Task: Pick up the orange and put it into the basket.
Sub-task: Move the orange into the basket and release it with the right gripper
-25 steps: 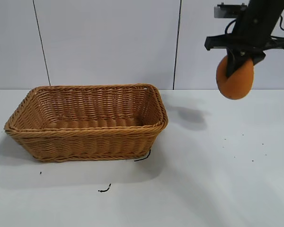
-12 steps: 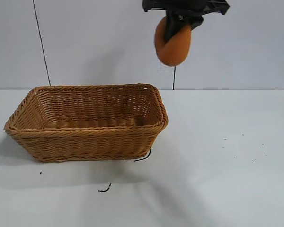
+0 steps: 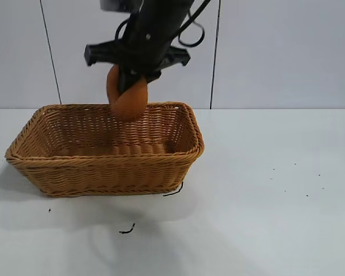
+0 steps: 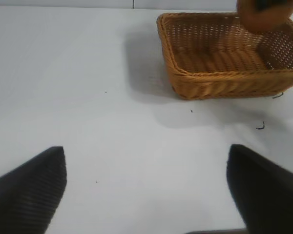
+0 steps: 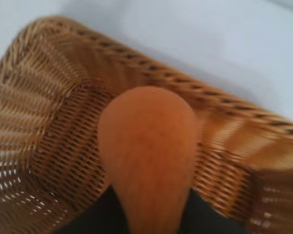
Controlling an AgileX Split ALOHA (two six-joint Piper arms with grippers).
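Gripping the orange (image 3: 128, 99) in the right gripper (image 3: 130, 80), above the basket (image 3: 109, 161).
Hanging over the basket's far middle, clear of its floor; left gripper (image 4: 146, 190) spread open over bare table (image 3: 264, 195).

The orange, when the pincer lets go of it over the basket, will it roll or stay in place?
The orange hangs in the right pincer above the basket. Its rounded body would probably roll a little on landing, though the tapered shape may make it wobble to a stop. The basket's flaring walls look high enough to keep it inside. Its matte, rough skin suggests a secure grip.
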